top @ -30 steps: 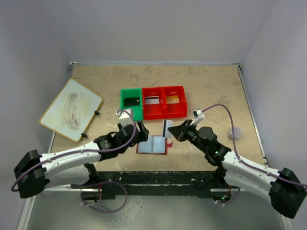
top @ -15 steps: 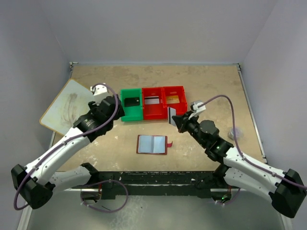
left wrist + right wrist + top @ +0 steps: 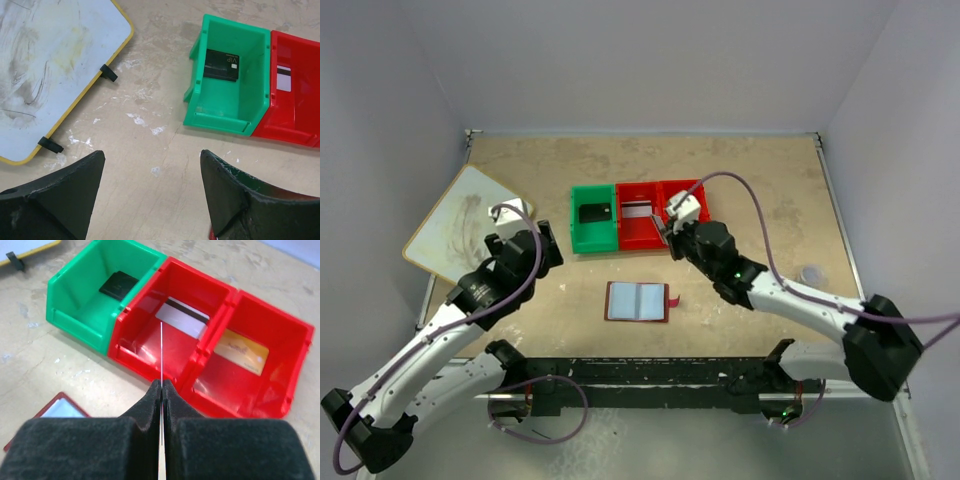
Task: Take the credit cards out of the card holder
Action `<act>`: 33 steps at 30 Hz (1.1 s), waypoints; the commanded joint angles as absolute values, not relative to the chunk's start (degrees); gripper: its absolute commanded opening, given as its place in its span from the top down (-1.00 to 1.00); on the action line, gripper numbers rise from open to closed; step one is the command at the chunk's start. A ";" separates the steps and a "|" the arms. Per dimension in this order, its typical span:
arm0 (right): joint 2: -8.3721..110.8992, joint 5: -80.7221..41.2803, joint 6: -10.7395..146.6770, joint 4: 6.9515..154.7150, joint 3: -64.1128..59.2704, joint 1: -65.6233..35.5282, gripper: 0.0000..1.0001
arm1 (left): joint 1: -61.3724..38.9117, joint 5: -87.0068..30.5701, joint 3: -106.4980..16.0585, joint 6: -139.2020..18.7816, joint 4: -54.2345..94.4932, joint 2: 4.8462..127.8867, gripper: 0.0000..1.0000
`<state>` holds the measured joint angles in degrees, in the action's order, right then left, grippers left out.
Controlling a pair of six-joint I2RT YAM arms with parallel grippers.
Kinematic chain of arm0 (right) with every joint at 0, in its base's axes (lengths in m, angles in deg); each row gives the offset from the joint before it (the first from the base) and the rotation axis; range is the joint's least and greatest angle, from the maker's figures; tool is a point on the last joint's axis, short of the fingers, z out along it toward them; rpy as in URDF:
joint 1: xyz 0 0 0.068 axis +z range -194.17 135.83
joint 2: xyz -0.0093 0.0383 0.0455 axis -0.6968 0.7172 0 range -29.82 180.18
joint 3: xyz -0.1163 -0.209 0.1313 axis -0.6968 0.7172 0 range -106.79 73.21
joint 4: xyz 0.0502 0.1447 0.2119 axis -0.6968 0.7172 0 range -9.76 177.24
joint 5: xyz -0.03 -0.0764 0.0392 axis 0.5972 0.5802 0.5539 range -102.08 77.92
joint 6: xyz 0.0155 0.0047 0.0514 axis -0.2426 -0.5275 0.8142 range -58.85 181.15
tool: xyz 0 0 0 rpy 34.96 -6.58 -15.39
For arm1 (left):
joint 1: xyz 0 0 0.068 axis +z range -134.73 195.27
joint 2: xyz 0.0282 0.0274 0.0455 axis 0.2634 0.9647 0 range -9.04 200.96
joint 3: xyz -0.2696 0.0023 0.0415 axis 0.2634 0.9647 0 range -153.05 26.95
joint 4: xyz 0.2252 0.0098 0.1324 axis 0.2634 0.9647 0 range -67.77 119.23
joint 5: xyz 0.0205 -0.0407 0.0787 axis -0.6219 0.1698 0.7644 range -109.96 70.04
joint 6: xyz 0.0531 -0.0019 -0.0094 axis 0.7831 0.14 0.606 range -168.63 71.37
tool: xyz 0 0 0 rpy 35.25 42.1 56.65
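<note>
Top external view puts the card holder point(image 3: 638, 301) flat and open on the table point(image 3: 750, 170), just below the centre of the frame, with its maroon edge framing two pale blue sleeves and its red tab point(image 3: 675, 297) sticking out to the right. No card shows in either sleeve, so as far as these views tell it looks emptied. Above it, three cards already lie in the row of bins: a black card point(image 3: 221, 65) marked VIP in the green bin point(image 3: 227, 120), a silver-grey card point(image 3: 181, 319) with a dark stripe in the middle red bin point(image 3: 150, 367), and a gold card point(image 3: 242, 354) in the right red bin point(image 3: 295, 365). A fourth card point(image 3: 161, 355) is pinched edge-on in the right gripper point(image 3: 161, 387), its fingers closed tight on it above the near wall of the red bins. It shows only as a thin pale line, so its colour is unclear. I judge the task nearly finished, with only this card left to set down. Left gripper point(image 3: 152, 155) hangs wide apart and empty over bare table, left of the green bin and near the corner of the white board point(image 3: 50, 60).
</note>
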<state>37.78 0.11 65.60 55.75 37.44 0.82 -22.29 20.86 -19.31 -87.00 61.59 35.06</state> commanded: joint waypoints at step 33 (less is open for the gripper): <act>63.74 -10.81 28.66 53.38 9.84 -3.74 1.00 | -22.33 27.57 -18.75 -85.79 56.80 31.60 -0.53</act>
<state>64.20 -8.13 29.89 55.75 12.64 -2.68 -22.31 26.94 -19.51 -85.43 60.03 31.71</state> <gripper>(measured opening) 0.007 0.761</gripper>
